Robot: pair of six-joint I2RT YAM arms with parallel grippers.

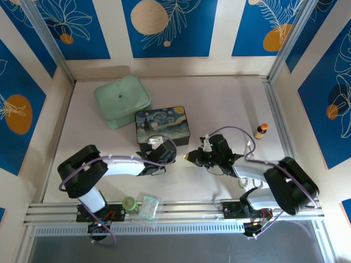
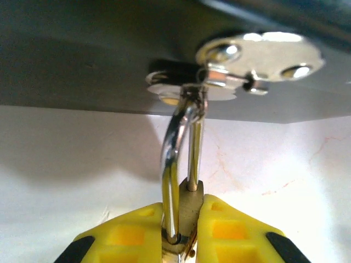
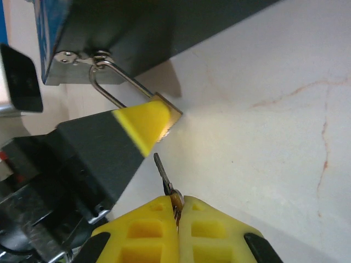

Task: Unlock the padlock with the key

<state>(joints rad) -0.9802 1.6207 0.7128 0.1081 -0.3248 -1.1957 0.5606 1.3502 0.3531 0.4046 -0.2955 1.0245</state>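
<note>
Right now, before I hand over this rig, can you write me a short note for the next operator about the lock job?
Left end effector: shut on the padlock body. The shackle hangs through the hasp of the painted box.
Right end effector: shut on the key, blade pointing toward the padlock, tip near it but apart.
Done: both things are grasped and the key is close to the lock.
Left: align the key with the keyhole (not visible), insert, turn, free the shackle.
</note>
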